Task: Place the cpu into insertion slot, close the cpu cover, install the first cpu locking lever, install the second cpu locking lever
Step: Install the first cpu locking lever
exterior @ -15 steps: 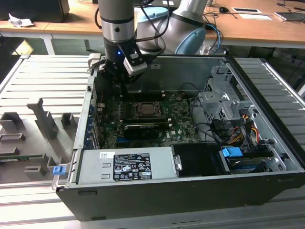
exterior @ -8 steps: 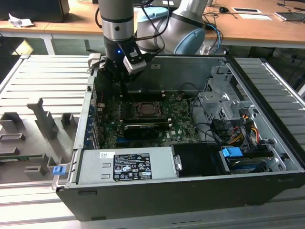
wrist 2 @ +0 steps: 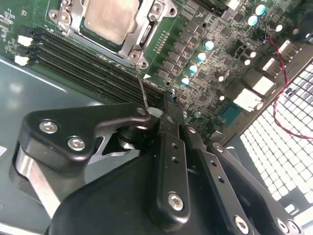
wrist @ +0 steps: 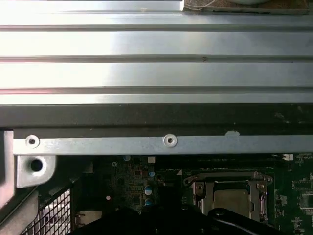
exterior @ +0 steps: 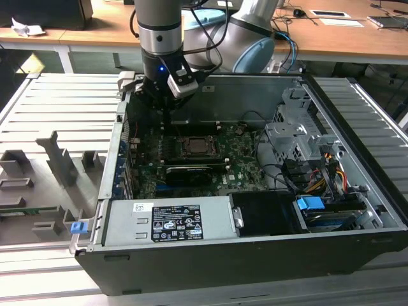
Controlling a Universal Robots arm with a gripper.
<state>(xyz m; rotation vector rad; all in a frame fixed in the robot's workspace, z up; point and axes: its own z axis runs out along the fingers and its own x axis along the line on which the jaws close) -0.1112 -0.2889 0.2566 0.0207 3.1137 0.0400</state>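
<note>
This is a robotics lab or test workshop. An open computer case [exterior: 255,268], its cpu [exterior: 193,146] bared, lies on a ribbed aluminium bench [exterior: 64,102] under a robot arm [exterior: 159,32], beside grey fixtures [exterior: 57,162]. Wooden desks [exterior: 331,41] with cables [exterior: 299,14] and papers [exterior: 341,22] stand behind.

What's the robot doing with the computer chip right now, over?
Status: gripper low over motherboard, beside the cpu. Cpu seated, cpu cover down around it. Thin metal rod runs from cover corner to gripper tip.
</note>
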